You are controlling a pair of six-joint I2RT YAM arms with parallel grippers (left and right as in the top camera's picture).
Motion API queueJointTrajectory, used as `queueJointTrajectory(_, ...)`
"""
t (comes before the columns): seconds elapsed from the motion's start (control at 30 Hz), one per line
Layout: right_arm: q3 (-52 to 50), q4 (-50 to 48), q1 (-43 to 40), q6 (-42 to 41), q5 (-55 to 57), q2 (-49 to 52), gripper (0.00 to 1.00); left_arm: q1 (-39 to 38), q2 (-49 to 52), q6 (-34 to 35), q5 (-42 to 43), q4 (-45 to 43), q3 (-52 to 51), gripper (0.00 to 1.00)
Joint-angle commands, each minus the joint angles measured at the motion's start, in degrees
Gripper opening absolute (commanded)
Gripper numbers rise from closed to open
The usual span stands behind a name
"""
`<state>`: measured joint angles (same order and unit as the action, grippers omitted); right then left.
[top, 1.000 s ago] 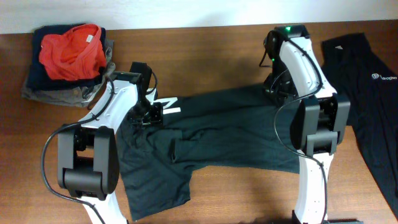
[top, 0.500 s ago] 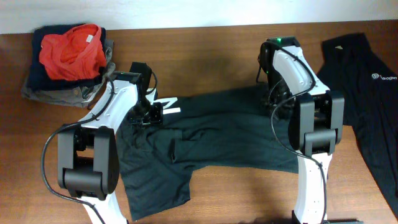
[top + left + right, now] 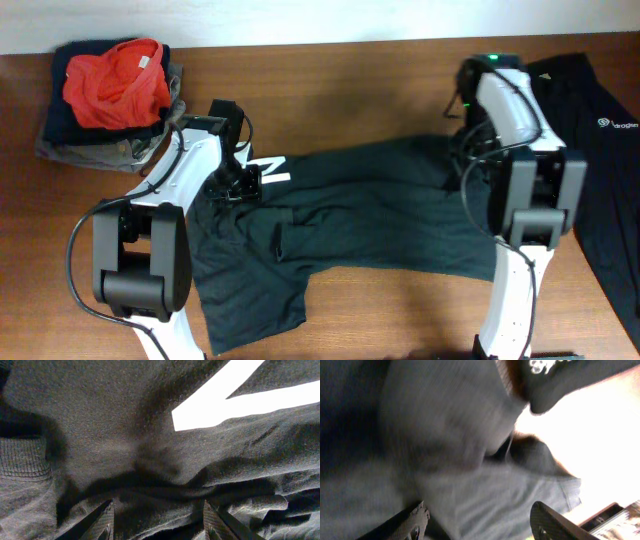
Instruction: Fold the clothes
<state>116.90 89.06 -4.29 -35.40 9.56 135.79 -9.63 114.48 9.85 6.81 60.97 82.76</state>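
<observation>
A black shirt lies spread and wrinkled across the middle of the table, with a white print near its left end. My left gripper is pressed down on the cloth beside that print. In the left wrist view its jaws stand apart with a ridge of fabric between the fingertips. My right gripper hovers over the shirt's right end. In the blurred right wrist view it is open with nothing held. A second black shirt with a small logo lies at the far right.
A pile of folded dark pieces with a red garment on top sits at the back left corner. Bare wooden table shows behind the spread shirt and along the front edge.
My right gripper has opened, let go of the shirt's right end, and swung to the right. The left gripper and the cloth under it have not moved.
</observation>
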Motion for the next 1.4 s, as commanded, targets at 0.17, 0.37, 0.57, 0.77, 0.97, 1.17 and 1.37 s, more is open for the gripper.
queueJointTrajectory(0.17,1.03,-4.94,-4.59,3.78,-7.72,-0.96,0.7,-0.04,-0.81,-0.52,-0.59,-0.13,-0.28,0.56)
queueJointTrajectory(0.37,1.05,-7.61,-4.61,7.15,-13.66,-0.96,0.67,-0.07,-0.81,-0.52,-0.59,-0.13,-0.28,0.56)
queueJointTrajectory(0.57,2.05,-9.07,-4.61,7.1,-14.32,-1.2,0.66,-0.04,-0.81,-0.55,-0.61,-0.13,-0.28,0.56)
queueJointTrajectory(0.77,2.03,-10.08,-4.61,7.08,-13.92,-0.92,0.72,-0.07,-0.81,-0.52,-0.59,-0.48,-0.28,0.56)
queueJointTrajectory(0.97,1.57,-10.47,-4.74,6.82,-13.25,-0.02,0.65,-0.07,-0.81,-0.52,-0.59,-0.28,-0.28,0.56)
queueJointTrajectory(1.17,1.51,-10.38,-4.74,6.23,-12.26,0.33,0.46,-0.07,-0.81,-0.52,-0.59,-0.28,-0.28,0.56)
queueJointTrajectory(1.37,1.49,-9.81,-4.72,6.27,-10.84,0.37,0.48,-0.07,-0.81,-0.52,-0.59,-0.28,-0.28,0.56)
